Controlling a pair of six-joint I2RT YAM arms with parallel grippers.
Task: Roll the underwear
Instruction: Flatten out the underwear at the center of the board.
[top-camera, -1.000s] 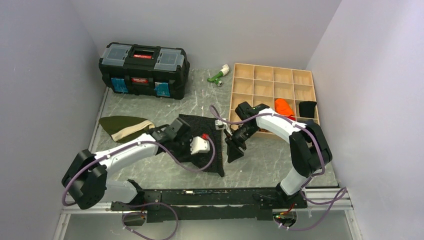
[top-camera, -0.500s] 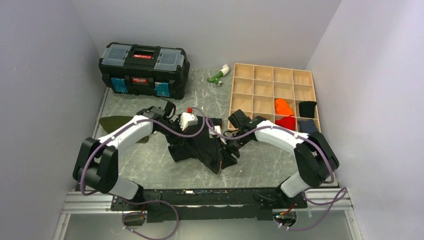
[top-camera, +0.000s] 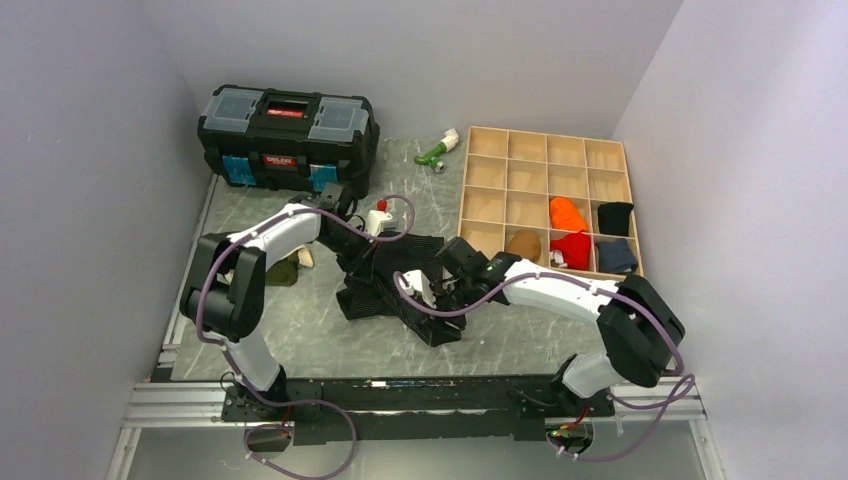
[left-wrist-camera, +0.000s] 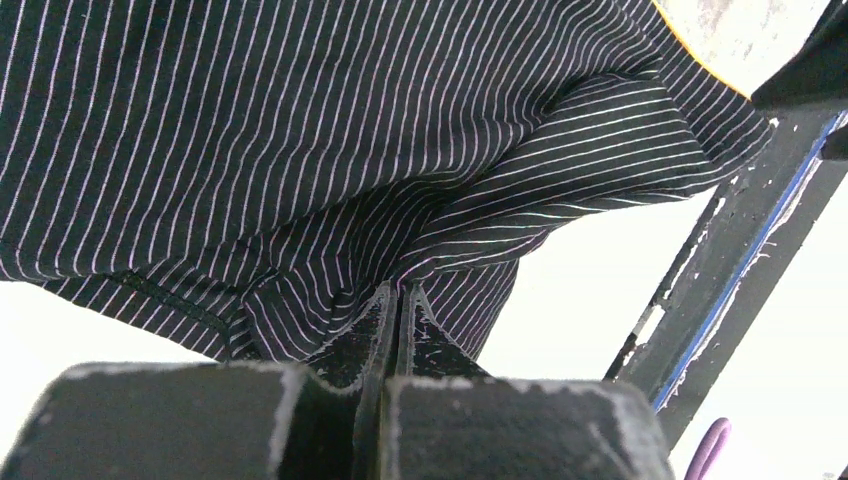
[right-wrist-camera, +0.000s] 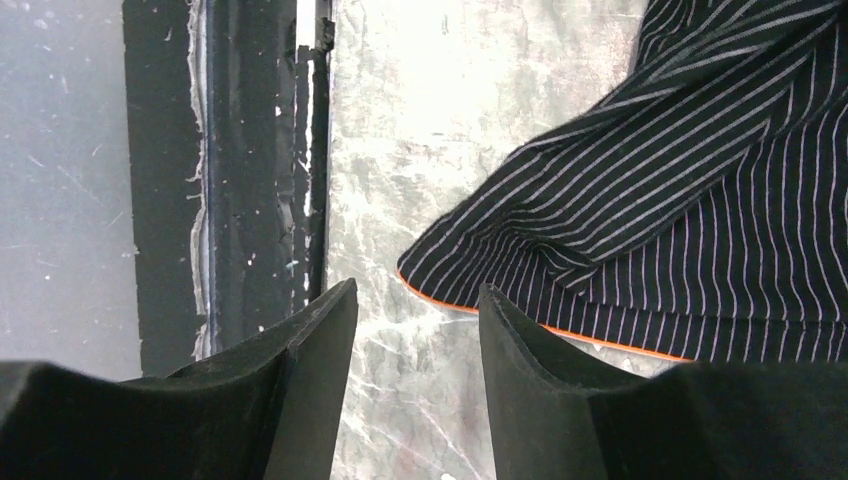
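Note:
The underwear (top-camera: 405, 280), black with fine light stripes and an orange edge, lies bunched and partly folded on the marble table in the middle. My left gripper (top-camera: 362, 262) is at its far left side. In the left wrist view that gripper (left-wrist-camera: 400, 292) is shut on a fold of the striped cloth (left-wrist-camera: 300, 130). My right gripper (top-camera: 432, 296) is at the cloth's near right edge. In the right wrist view it (right-wrist-camera: 415, 292) is open and empty over bare marble, with the orange-edged hem (right-wrist-camera: 700, 220) just beyond its fingertips.
A black toolbox (top-camera: 288, 125) stands at the back left. An olive green garment (top-camera: 277, 270) lies left of the underwear, partly behind the left arm. A wooden divided tray (top-camera: 545, 160) at the back right holds several folded cloths. A green and white item (top-camera: 438, 150) lies beside it.
The underwear lay flat, then was gathered into a bunched fold. My left gripper moved back with cloth in it. My right gripper moved left and down to the near edge.

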